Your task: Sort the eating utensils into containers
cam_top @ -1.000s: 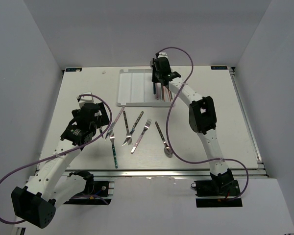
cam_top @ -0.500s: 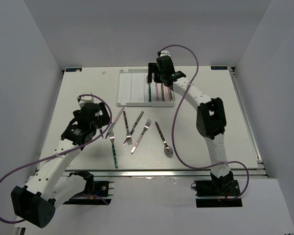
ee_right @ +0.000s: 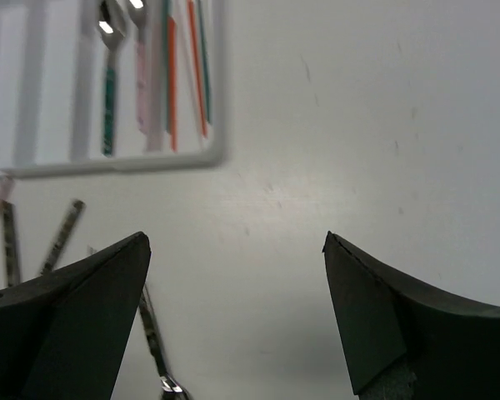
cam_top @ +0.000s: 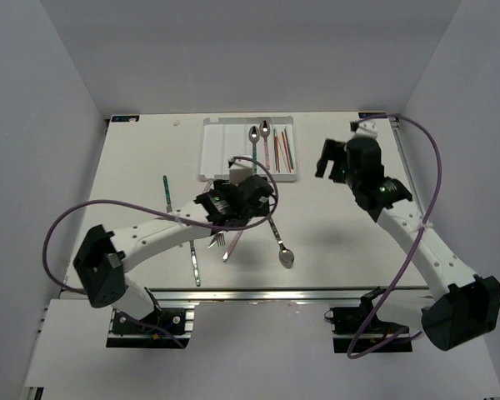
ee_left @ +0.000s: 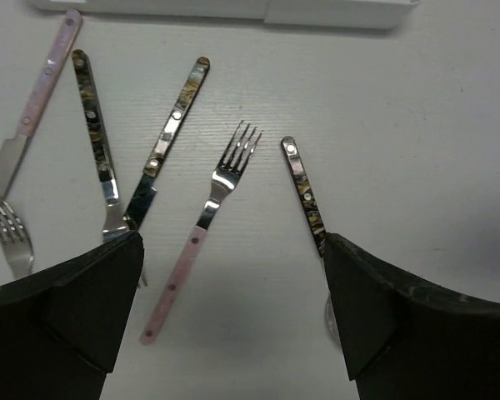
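We find the tray [cam_top: 221, 150] at far-centre of the table [cam_top: 133, 158], slot axis running near-to-far. On its right side a teal-handled spoon [ee_right: 110, 92] and a pink-handled spoon [ee_right: 140, 83] lie lengthwise, bowls toward the far end; we cannot tell whether they share a slot. The chopsticks [ee_right: 172, 83], red and green, lie next to the right wall, slightly skewed to it. The other utensils lie loose on the table between tray and arm bases, fanned. Pink-handled fork [ee_left: 202, 229]: tines toward the tray, handle trailing back-left in the wrist view. Patterned spoon [ee_left: 304, 196]: handle end toward the tray, bowl hidden behind a finger in that view. Patterned knife [ee_left: 171, 137] and patterned fork [ee_left: 92, 133] converge at their near ends, approx. touching. Pink-handled knife [ee_left: 37, 108] lies at the far left of the fan. A slim teal piece [cam_top: 165, 192], type not legible, lies apart to the left, axis near-to-far. Left gripper [ee_left: 232, 250]: fingers wide apart over the fan, the pink-handled fork between them, nothing clamped. Right gripper [ee_right: 235, 246]: fingers wide apart, holding nothing, over bare table just right of the tray. Bare surface runs from there to the table's right edge.
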Robot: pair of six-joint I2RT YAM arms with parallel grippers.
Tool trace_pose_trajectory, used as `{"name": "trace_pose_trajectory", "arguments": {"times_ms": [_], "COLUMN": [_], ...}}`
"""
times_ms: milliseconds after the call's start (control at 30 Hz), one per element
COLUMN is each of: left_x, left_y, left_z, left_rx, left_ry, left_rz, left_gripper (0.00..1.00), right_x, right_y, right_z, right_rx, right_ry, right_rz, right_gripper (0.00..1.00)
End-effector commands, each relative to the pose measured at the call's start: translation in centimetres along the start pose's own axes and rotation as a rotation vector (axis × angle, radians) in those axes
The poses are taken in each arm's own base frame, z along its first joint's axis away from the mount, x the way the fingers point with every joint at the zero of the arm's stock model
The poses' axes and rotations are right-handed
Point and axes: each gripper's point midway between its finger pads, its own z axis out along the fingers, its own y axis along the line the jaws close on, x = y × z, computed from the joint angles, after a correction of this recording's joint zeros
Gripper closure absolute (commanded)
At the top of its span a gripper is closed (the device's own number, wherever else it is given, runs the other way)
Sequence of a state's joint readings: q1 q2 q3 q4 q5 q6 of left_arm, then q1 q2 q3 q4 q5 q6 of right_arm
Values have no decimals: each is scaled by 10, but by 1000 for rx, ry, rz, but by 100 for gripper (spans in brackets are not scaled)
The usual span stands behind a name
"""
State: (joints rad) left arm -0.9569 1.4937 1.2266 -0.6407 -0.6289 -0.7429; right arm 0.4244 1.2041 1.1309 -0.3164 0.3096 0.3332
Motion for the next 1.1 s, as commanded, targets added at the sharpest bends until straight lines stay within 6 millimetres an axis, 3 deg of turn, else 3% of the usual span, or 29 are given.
{"name": "trace_pose_trajectory", "arguments": {"times_ms": [0, 133, 167, 300, 467, 567, 733, 933, 1000, 1033, 1067], "left_x": [-6, 17, 13, 29, 57, 73, 101, 130, 141, 148, 151], "left_y": [-20, -46, -54, -71, -74, -76, -75, -82, -84, -83, -82], "left_z": [1, 36, 39, 62, 87, 95, 107, 114, 116, 118, 119], "left_rx": [-45, -114, -114, -130, -189, -174, -183, -150, -141, -147, -147], "left_ry": [-59, -20, -28, 0, 51, 76, 139, 227, 264, 280, 290], "left_rz": [-96, -145, -173, -214, -176, -177, -173, -188, -189, -184, -179], "left_gripper": [2, 2, 4, 10, 13, 21, 23, 45, 47, 53, 67], "right_x": [45, 58, 61, 67, 64, 61, 57, 58, 58, 57, 56], "right_y": [-22, -28, -29, -32, -36, -37, -32, -37, -38, -38, -39], "right_z": [-9, -13, -12, -14, -20, -23, -27, -31, -31, -32, -33], "right_rx": [14, 14, 18, 24, 19, -1, -35, -17, -13, -13, -12], "right_ry": [72, 89, 100, 115, 95, 79, 64, 43, 42, 39, 35], "right_rz": [42, 42, 40, 36, 49, 58, 68, 75, 74, 73, 74], "right_gripper": [11, 11, 11, 11, 11, 11, 11, 11, 11, 11, 11]}}
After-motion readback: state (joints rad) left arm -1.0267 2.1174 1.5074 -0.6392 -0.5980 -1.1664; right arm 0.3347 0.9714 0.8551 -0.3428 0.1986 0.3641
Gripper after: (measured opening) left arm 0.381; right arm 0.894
